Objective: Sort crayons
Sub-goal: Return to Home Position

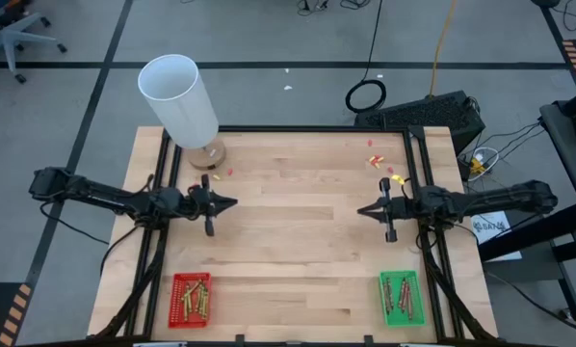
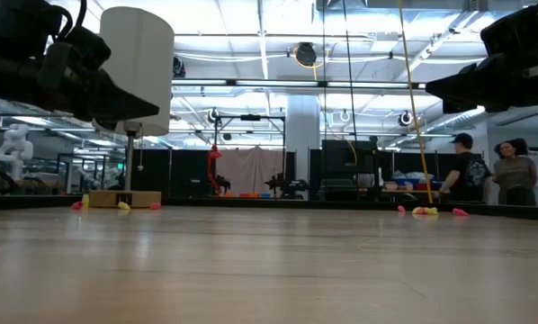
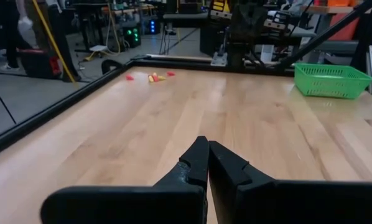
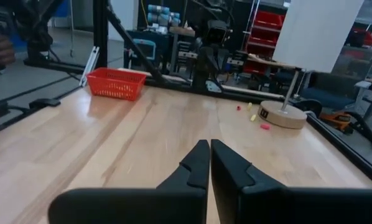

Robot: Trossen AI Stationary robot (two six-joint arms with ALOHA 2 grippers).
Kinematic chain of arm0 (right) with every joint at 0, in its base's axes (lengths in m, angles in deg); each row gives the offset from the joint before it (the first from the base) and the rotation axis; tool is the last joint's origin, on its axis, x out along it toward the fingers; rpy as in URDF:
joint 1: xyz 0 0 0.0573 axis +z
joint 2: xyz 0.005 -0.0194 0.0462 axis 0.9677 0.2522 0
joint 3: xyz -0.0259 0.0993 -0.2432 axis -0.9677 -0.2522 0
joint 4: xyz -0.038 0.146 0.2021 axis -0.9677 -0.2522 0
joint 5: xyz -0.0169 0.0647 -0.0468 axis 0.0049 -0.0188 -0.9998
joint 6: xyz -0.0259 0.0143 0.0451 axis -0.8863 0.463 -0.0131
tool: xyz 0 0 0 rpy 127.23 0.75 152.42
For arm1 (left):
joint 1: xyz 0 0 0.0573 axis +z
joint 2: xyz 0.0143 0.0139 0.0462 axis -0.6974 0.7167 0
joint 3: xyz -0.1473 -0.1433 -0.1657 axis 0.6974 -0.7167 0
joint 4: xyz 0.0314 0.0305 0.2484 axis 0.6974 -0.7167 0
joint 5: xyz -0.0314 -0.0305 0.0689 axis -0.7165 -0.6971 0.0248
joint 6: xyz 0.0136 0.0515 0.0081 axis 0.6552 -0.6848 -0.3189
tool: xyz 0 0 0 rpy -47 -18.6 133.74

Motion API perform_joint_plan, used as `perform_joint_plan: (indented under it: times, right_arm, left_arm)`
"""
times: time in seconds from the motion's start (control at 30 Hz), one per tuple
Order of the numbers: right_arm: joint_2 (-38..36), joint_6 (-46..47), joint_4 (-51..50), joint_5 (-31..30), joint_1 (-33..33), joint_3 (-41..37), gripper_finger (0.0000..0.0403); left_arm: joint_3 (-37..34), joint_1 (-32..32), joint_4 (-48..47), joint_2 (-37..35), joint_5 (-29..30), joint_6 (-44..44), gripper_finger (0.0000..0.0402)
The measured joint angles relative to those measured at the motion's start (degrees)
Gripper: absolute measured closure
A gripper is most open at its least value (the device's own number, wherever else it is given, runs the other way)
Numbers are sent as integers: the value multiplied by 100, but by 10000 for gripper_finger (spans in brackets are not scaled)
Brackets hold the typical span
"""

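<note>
Crayons [image 1: 192,299], thin short sticks, lie in two small lattice-walled plastic trays at the near edge of the table. The brownish-olive ones are bunched lengthwise in the red tray [image 1: 171,301] at near left, the reddish ones [image 1: 400,294] in the green tray [image 1: 421,299] at near right. The table [image 1: 298,241] is pale, smooth wood laid in long planks, with a black metal frame around it. At far left stands a lamp [image 1: 177,92] with a tall white cylindrical shade on a round wooden base. Tiny red and yellow scraps [image 1: 377,160] lie scattered at far right, and a few more lie beside the lamp base. The left gripper [image 1: 232,203] hangs above the table's left middle, its arm stretched level and pointing right; its two dark, wedge-shaped fingers [image 3: 195,163] are pressed together and hold nothing. The right gripper [image 1: 358,210] mirrors it over the right middle, arm level and pointing left, its fingers [image 4: 197,163] likewise closed tip to tip on nothing. The two grippers face each other, well apart, both well away from the trays
</note>
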Motion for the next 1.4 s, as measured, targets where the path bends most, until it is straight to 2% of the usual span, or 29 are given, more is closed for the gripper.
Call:
perform_joint_plan:
  times: [0.2,0.6,1.2,1.4]
  right_arm:
    - [-746,334,-732,-448,-122,0,403]
    - [-2087,450,-1689,-398,-141,0,403]
    - [-2098,150,-1812,-115,-141,0,403]
    - [-2075,126,-1832,32,-139,0,403]
  left_arm:
    - [-2,0,-348,-359,69,40,389]
    - [-4,0,-1137,-1180,101,45,389]
    - [-7,0,-2868,-2810,47,32,389]
    - [-9,-4,-3036,-3388,-345,-48,389]
